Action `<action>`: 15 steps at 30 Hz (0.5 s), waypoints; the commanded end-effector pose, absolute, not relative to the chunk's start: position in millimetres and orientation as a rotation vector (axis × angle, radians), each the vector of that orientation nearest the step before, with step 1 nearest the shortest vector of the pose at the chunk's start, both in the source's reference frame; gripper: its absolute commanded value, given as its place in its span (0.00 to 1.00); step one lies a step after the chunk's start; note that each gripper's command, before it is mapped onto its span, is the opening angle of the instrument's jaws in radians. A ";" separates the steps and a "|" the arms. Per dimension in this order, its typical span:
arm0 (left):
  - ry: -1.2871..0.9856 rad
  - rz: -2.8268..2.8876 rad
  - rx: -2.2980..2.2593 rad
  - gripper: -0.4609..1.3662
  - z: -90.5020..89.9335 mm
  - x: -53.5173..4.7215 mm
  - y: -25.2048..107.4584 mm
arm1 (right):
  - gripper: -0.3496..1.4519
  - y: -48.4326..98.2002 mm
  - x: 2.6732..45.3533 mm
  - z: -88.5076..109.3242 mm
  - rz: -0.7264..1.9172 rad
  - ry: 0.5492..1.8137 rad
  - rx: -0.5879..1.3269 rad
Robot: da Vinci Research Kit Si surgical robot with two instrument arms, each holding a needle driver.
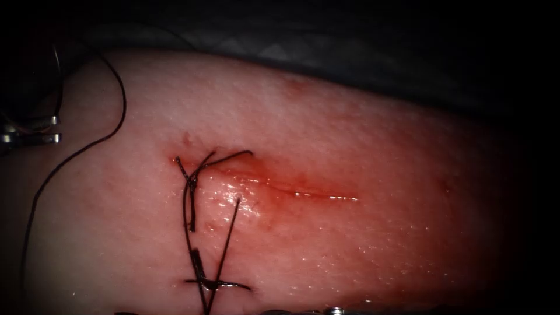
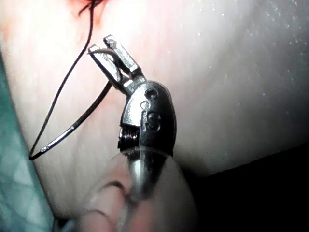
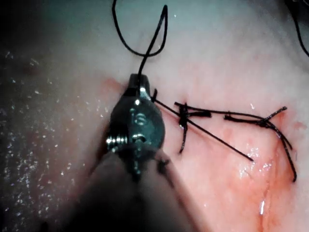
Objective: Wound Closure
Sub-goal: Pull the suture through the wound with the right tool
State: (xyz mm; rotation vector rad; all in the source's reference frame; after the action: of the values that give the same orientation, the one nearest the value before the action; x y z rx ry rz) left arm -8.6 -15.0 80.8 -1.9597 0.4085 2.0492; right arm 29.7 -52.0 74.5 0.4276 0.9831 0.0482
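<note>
We see the left arm's steel tool (image 2: 107,50) with jaws narrowly parted around the thin curved needle (image 2: 99,50) near its end, off the pale, wet tissue (image 1: 350,146) left of the cut (image 1: 291,189). The right arm's tool (image 3: 138,92) grips the black thread (image 3: 154,41) beside knotted stitches (image 1: 192,181).

The tissue (image 1: 396,175) lies bare right of the cut (image 1: 303,192), while knotted stitches (image 1: 192,181) with cut ends (image 1: 201,283) crowd its left end, and thread (image 1: 111,99) loops across the far left side.
</note>
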 end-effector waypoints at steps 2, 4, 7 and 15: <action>0.400 2.055 -1.964 0.06 80.9 -8.6 -15.0 | 0.00 -53.1 30.4 73.7 0.023 0.976 0.452; 0.400 2.055 -1.965 0.06 80.9 -8.6 -15.0 | 0.00 -54.1 30.9 72.9 0.010 0.977 0.476; 0.400 2.055 -1.965 0.06 80.9 -8.6 -15.0 | 0.00 -55.3 31.7 71.9 -0.006 0.966 0.514; 0.399 2.054 -1.965 0.06 80.9 -8.6 -15.0 | 0.00 -57.9 33.9 69.3 -0.058 0.961 0.657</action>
State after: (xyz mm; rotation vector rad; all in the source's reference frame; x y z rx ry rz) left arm -8.6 -15.0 80.9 -1.9594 0.4086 2.0494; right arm 34.1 -58.0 69.1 0.6622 0.9618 -0.0658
